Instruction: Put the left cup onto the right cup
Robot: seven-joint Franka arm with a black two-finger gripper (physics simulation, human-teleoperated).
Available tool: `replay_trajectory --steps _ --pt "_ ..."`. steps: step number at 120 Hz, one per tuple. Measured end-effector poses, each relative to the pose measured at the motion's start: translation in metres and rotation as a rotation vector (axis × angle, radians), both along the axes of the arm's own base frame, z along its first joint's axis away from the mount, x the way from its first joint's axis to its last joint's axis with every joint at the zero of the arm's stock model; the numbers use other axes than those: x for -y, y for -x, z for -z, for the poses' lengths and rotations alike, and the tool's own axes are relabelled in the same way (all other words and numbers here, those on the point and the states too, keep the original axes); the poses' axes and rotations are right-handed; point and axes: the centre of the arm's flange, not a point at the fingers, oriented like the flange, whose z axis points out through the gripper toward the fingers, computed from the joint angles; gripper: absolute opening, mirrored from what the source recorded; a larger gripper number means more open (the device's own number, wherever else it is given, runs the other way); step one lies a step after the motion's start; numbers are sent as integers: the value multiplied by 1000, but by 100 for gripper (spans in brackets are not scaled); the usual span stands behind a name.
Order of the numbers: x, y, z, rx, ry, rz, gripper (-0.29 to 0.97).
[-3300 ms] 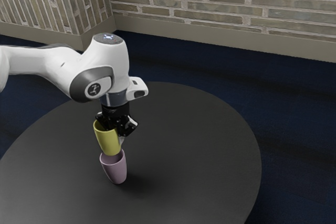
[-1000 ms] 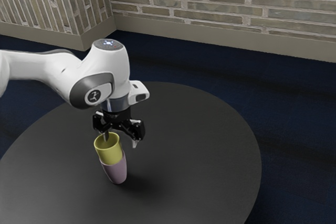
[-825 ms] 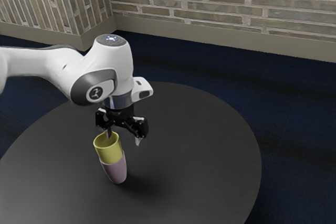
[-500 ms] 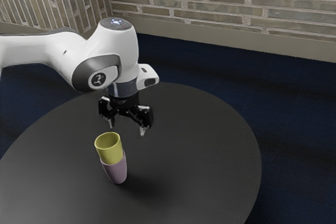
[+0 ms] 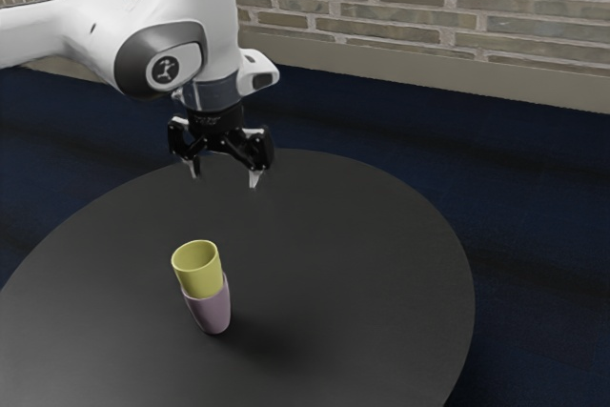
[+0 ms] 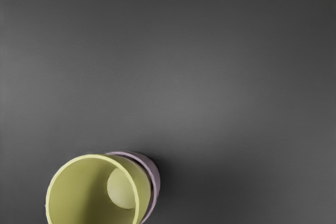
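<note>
Though tilted slightly, yellow cup (image 5: 197, 274) sits mouth-up w/in purple cup (image 5: 213, 312).

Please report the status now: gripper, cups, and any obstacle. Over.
Gripper open, empty, high above the table. Yellow cup nested in purple cup, stack leaning slightly. No obstacle near.

No readable text, no legible labels

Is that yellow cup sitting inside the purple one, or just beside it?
Inside. The yellow cup stands with its base sunk into the mouth of the purple cup; the open gripper hangs above, touching neither.
</note>
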Motion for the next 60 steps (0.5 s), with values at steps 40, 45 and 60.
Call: replay_trajectory --steps 40,45,60 --pt "-86 -37 -51 12 25 -78 68" --pt "-98 -43 -57 11 28 -86 68" --pt "-135 -56 -81 18 31 -99 68"
